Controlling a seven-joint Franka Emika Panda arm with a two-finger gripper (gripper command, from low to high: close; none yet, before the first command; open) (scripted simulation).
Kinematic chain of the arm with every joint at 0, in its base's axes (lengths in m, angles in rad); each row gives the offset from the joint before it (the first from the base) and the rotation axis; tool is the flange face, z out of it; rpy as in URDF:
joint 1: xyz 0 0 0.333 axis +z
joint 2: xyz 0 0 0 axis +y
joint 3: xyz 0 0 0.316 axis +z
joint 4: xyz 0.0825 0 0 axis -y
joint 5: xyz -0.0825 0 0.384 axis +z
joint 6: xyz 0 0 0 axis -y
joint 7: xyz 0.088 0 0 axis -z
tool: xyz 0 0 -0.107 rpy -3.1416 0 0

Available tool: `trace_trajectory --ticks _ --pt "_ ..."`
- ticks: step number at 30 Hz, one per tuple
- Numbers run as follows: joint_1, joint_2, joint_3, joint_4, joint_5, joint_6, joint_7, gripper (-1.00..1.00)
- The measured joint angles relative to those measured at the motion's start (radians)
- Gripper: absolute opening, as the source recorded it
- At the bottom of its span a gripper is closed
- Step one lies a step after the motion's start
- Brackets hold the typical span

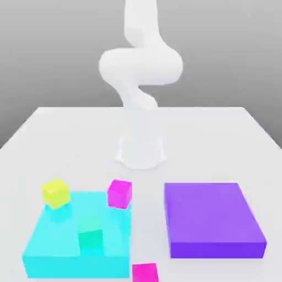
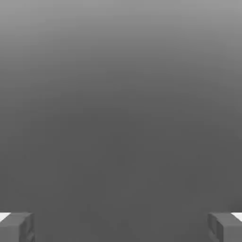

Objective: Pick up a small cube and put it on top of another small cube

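Hand (image 2: 121,228) gaping wide, gripping nothing; arm needing to descend squarely over magenta cube (image 1: 119,194), fingers straddling opposite faces, avoiding cyan slab (image 1: 77,266).

Cube (image 1: 90,234) on slab (image 1: 52,242), arm (image 1: 141,66) behind

Cube, magenta, at 1 o'clock of the cyan slab (image 1: 82,264): first magenta cube (image 1: 119,194), smooth, plain, plastic-like faces. Second magenta cube (image 1: 145,272), at 6 o'clock in the exterior view: same smooth finish. Cyan slab and purple slab (image 1: 212,212), the latter at 4 o'clock: smooth, plastic-like. Yellow cube (image 1: 55,194) and teal-green cube (image 1: 90,234): smooth, untextured. Counter (image 1: 148,220): smooth, pale. Arm (image 1: 140,66), at 12 o'clock: smooth white shell. Fingers (image 2: 222,228): matt grey.
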Motion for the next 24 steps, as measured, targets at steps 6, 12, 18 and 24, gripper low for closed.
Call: trace_trajectory --ticks 6,12,18,24 --pt "0.008 0.224 -0.005 -0.011 0.001 0.075 -0.018 0.0" --pt "0.015 0.441 -0.008 -0.022 0.004 0.148 -0.036 0.0" --pt "0.019 0.659 -0.008 -0.033 0.007 0.221 -0.055 0.0" --pt "0.02 0.876 -0.006 -0.045 0.007 0.293 -0.071 0.0"
